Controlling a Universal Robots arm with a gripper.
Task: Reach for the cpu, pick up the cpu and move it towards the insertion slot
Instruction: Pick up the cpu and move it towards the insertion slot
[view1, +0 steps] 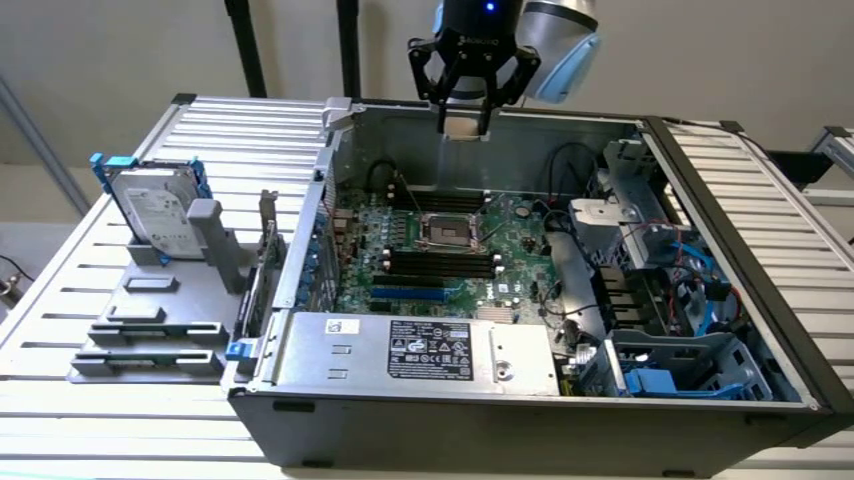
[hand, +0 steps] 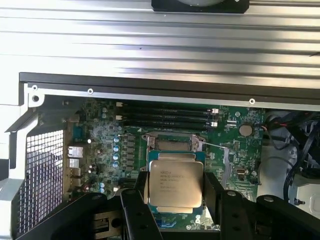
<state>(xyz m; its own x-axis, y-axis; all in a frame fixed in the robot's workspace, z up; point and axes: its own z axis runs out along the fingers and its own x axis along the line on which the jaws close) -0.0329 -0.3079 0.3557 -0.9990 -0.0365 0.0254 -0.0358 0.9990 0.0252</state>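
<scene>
Cpu (hand: 176, 183) clamped in gripper (hand: 175, 192) above open case (view1: 747, 190).

My gripper (view1: 466, 118) hangs above the open computer case (view1: 534, 400), its fingers closed on the cpu (view1: 465, 126), high over the insertion slot (view1: 449, 231) on the green motherboard (view1: 514, 250).

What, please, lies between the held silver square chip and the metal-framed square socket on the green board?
Nothing: in the exterior view the gripper holds the cpu above the open case, and bare air separates it from the insertion slot below.

Gripper (view1: 463, 118) raised, pointing down — fingers (hand: 134, 207) clamped.
</scene>
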